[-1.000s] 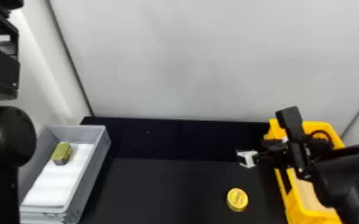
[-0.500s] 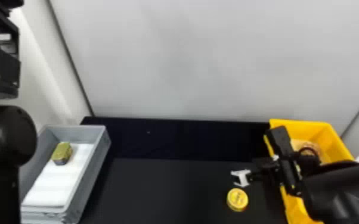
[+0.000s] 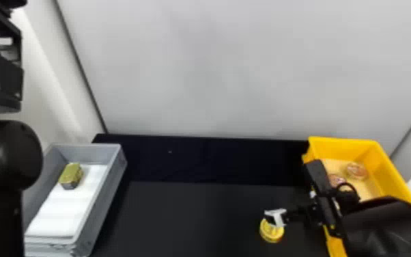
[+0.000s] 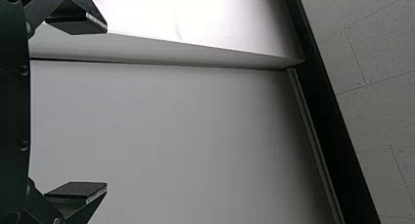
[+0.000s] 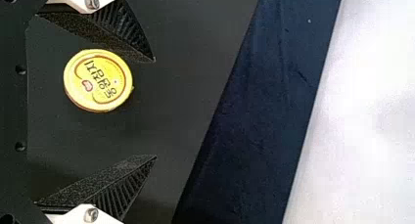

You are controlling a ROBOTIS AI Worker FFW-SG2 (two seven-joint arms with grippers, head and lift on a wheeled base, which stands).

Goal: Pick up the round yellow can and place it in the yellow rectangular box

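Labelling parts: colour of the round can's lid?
Yellow, on the round can; clearest in the right wrist view.

A round yellow can [image 5: 98,80], a yellow rectangular box [image 3: 346,145], a black bench [image 3: 194,218].
Dark lettering and a red spot mark the can's lid; a grey bin [image 3: 102,205] shows white lining [image 3: 66,212].

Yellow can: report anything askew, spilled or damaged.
Nothing stands out. The yellow can lies flat on the black table, below the open right gripper, with no visible dent or spill.
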